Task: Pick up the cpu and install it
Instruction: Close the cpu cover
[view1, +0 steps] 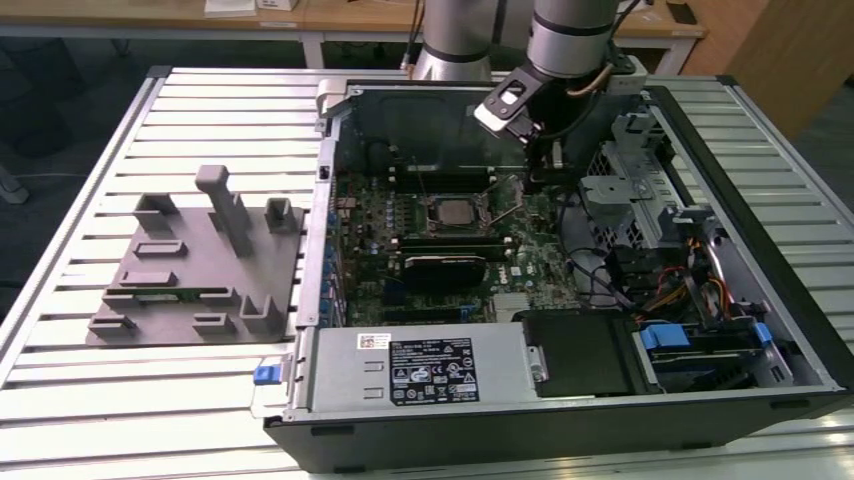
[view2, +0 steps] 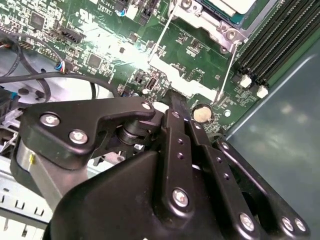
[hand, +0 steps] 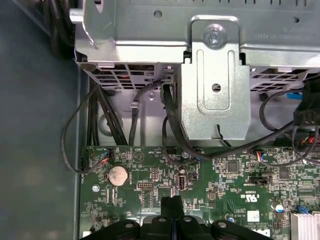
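The cpu (view1: 451, 211), a pale silver square, lies flat in its socket in the middle of the green motherboard (view1: 534, 262) inside the open computer case. A corner of the cpu (view2: 235, 6) also shows in the second wrist view, with thin metal socket levers (view2: 227, 70) beside it. My gripper (view1: 535, 185) hangs inside the case to the exterior view's right of the socket, just above the board. Its black fingers (hand: 172, 204) are pressed together with nothing between them, so it is shut. In the second wrist view the gripper (view2: 175, 99) is near a coin cell (view2: 201, 114).
A black heatsink block (view1: 447, 268) sits on the board nearer the camera than the socket. Metal drive cage (hand: 215, 75) and black cables (view1: 601, 270) crowd the exterior view's right. The power supply (view1: 427, 368) fills the case front. A grey parts fixture (view1: 187, 270) stands on the slatted table.
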